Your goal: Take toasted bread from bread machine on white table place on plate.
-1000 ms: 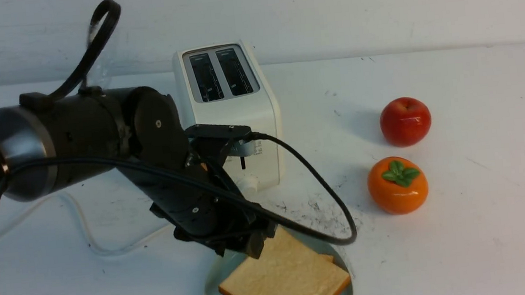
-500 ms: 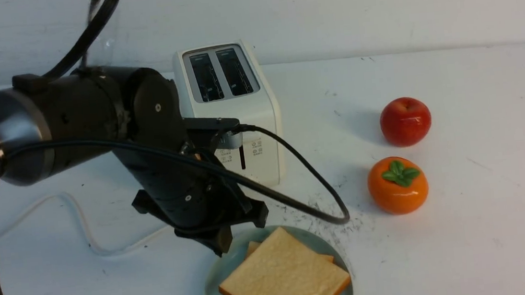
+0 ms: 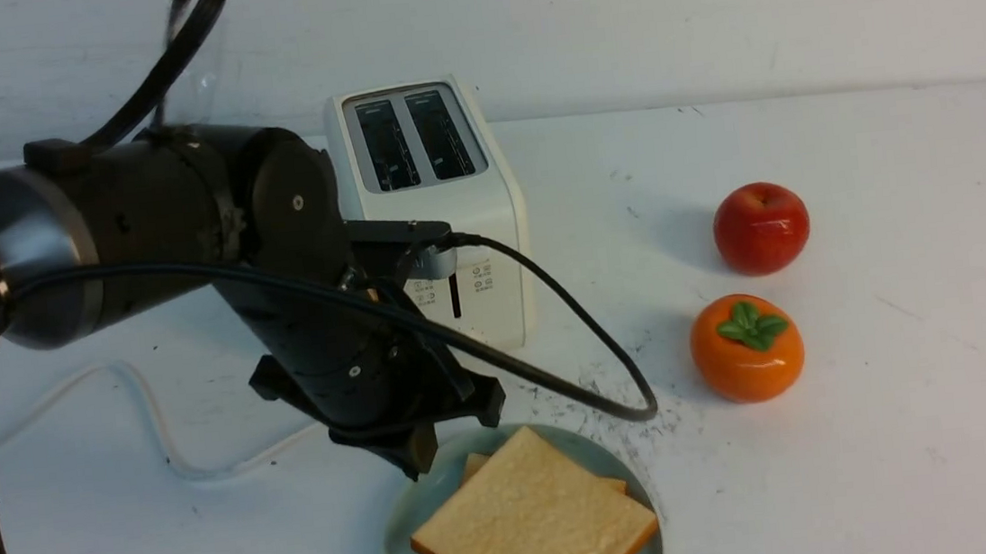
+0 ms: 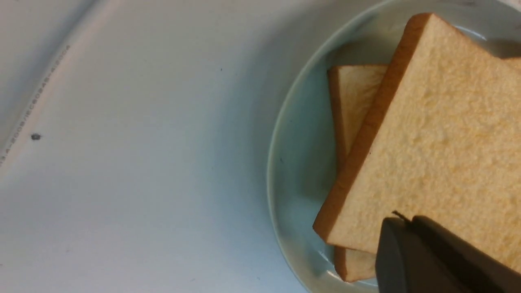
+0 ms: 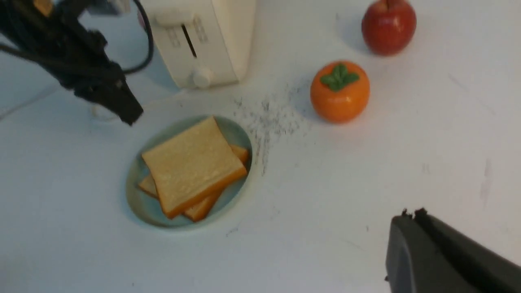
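Two slices of toasted bread (image 3: 530, 518) lie stacked on the pale blue-green plate (image 3: 401, 526) near the front edge of the white table (image 3: 923, 417). The bread machine (image 3: 429, 220) stands behind the plate with both slots empty. My left gripper (image 3: 420, 460) hangs shut and empty just above the plate's far-left rim, apart from the bread. In the left wrist view its tips (image 4: 407, 219) sit over the top slice (image 4: 439, 134) and plate (image 4: 293, 171). My right gripper (image 5: 411, 213) is shut and empty over bare table, well right of the plate (image 5: 142, 207) and bread (image 5: 193, 162).
A red apple (image 3: 761, 227) and an orange persimmon (image 3: 747, 347) sit to the right of the toaster. The toaster's white cord (image 3: 155, 427) trails left across the table. My left arm's black cable (image 3: 594, 340) loops down in front of the toaster.
A second ago my left gripper was open at the top slice's far corner. It has drawn back up and to the left and shut. The bread stays on the plate.
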Motion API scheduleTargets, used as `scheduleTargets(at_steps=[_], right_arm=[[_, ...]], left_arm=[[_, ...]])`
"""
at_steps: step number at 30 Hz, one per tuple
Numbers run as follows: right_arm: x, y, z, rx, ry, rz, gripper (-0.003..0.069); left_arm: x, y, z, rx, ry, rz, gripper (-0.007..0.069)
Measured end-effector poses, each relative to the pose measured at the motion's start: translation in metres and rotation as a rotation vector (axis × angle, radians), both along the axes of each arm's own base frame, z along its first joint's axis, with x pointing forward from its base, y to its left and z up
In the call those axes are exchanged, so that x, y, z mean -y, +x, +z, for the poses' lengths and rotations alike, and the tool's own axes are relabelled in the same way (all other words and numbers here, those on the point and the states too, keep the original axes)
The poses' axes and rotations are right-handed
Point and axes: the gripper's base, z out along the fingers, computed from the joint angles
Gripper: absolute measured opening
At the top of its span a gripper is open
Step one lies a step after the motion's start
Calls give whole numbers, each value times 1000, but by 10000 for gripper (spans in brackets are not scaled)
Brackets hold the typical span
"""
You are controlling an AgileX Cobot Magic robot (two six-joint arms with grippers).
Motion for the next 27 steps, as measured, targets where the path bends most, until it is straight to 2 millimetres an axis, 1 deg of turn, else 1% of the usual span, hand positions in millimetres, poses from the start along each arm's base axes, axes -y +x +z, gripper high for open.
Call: scheduleTargets(at_steps=[2, 6, 7, 8, 10, 11, 14, 16, 17, 20, 25, 27], right_arm=[[-4, 10, -1, 78, 30, -5, -19], [-13, 31, -16, 192, 81, -9, -18], [-13, 32, -15, 208, 89, -9, -18], [-15, 37, -20, 240, 104, -10, -18], [-17, 41, -25, 261, 114, -11, -16], [-19, 46, -33, 269, 118, -12, -15], [-20, 49, -40, 267, 117, -12, -14], [-22, 53, -53, 238, 104, -12, -11], [-22, 53, -53, 238, 104, -12, -11], [-24, 57, -67, 195, 85, -12, -8], [-24, 58, -74, 170, 73, -12, -8], [-25, 59, -80, 151, 65, -12, -3]], left_arm=[[0, 0, 0, 1, 1, 0, -14], [-1, 0, 0, 5, 9, -4, -14], [-1, 0, 0, 5, 9, -4, -14], [-1, 0, 0, 5, 10, -4, -14], [-1, 0, 0, 6, 10, -4, -14], [-1, 1, 0, 10, 17, -8, -14], [-2, 2, 0, 22, 31, -14, -14], [-4, 3, 0, 40, 56, -24, -14], [-5, 3, -1, 42, 59, -26, -14], [-5, 3, -1, 49, 71, -31, -14], [-5, 3, -1, 48, 70, -29, -14], [-5, 3, -1, 43, 61, -26, -14]])
